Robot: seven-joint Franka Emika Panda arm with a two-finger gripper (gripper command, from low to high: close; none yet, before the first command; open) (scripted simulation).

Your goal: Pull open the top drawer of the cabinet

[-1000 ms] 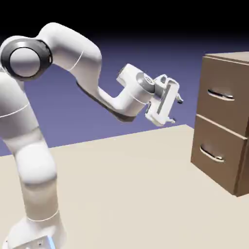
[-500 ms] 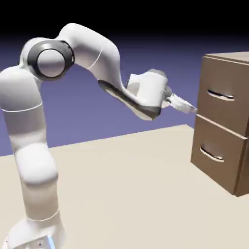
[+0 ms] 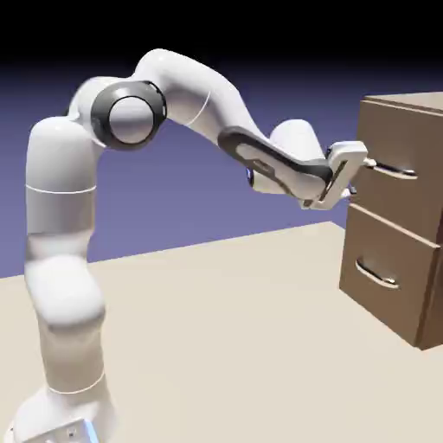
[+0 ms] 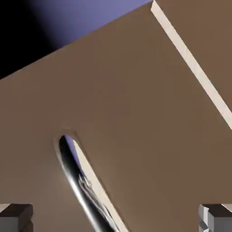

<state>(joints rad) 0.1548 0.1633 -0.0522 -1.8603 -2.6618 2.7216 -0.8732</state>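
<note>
Drawer front of top drawer [image 3: 396, 177] flat brown, slim curved silver handle [image 4: 79, 183], jaws spread wide.

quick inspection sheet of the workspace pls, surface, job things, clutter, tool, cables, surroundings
surface: beige table, bare where it shows
job's things: brown cabinet at the exterior view's right edge with a lighter top; top drawer looks shut, its front level with the lower drawer; silver handle of the top drawer runs diagonally through the hand view
clutter: nothing seen
tool: tool is at the near end of the top handle; fingers stand wide apart, nothing held, handle lies between them but off centre
cables: nothing seen
surroundings: plain blue-violet backdrop, darker toward the top
</note>
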